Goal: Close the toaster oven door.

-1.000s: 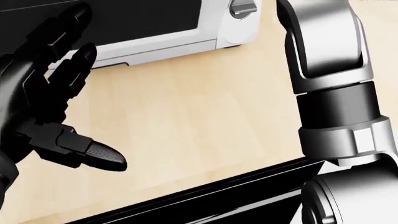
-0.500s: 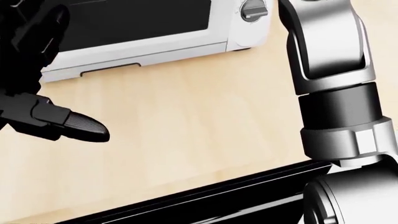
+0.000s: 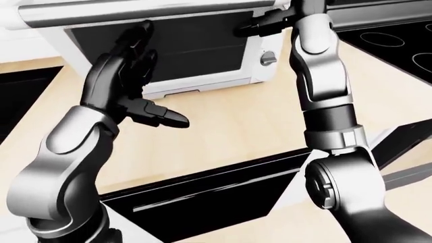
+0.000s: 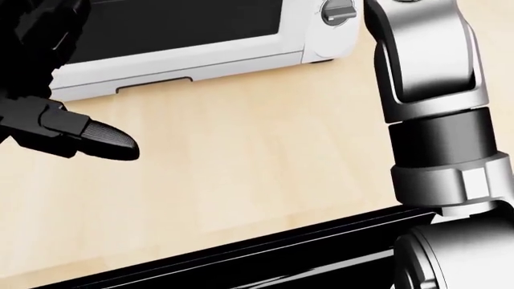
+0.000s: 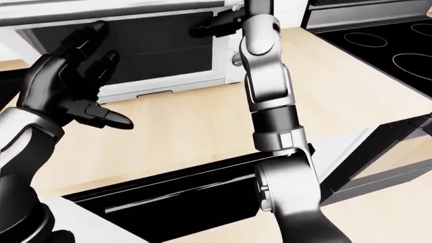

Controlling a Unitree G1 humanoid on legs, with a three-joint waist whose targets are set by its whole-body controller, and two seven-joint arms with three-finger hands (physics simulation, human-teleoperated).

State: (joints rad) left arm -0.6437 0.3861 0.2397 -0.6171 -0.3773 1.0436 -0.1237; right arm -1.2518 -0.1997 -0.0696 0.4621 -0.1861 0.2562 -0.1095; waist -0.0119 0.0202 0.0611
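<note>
Two hands are raised: our left hand point(image 3: 121, 76) spread wide, grasping nothing, our right hand point(image 3: 267, 23) on the toaster oven point(image 3: 175, 55) door edge at twelve o'clock, grip unclear. Above the desk point(image 3: 229, 126) the door looks nearly closed.

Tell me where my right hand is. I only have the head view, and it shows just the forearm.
Observer: In the left-eye view the right hand is raised at the toaster oven's upper right corner, just under the silver handle bar.
Operator: Give me the left hand too.
Observer: The left hand is open, fingers spread, palm toward the dark door glass.
Operator: Report what's to my right.
Observer: A black cooktop lies at the right edge.
</note>
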